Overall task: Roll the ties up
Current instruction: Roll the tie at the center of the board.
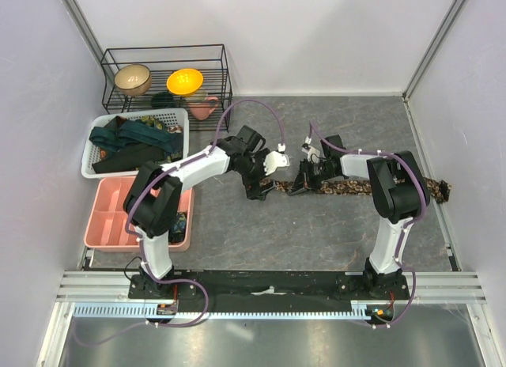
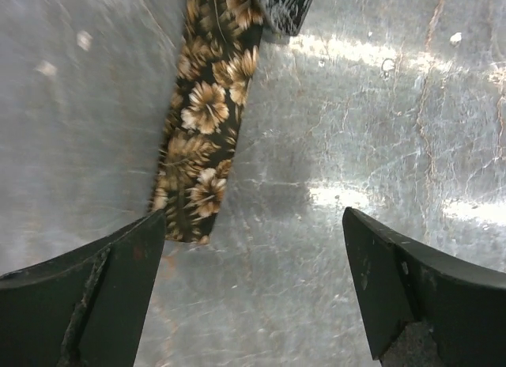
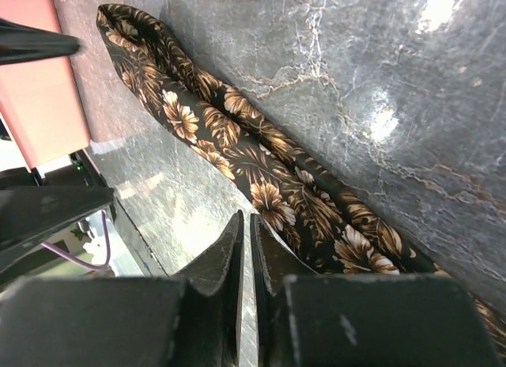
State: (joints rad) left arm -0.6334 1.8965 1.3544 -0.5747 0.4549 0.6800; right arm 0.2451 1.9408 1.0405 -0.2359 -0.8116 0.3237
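Left wrist view: left gripper (image 2: pixel 253 225) spread wide over end of tie (image 2: pixel 204 138), flat on table (image 2: pixel 379 145); right gripper (image 3: pixel 246 225) pinched shut at tie edge. Best: centre jaws on end, start tight fold

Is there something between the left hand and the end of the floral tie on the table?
No, nothing visible. The left hand is open, and the end of the floral tie lies flat on the bare table just ahead of its fingers. The right hand, shut, is farther along the tie.
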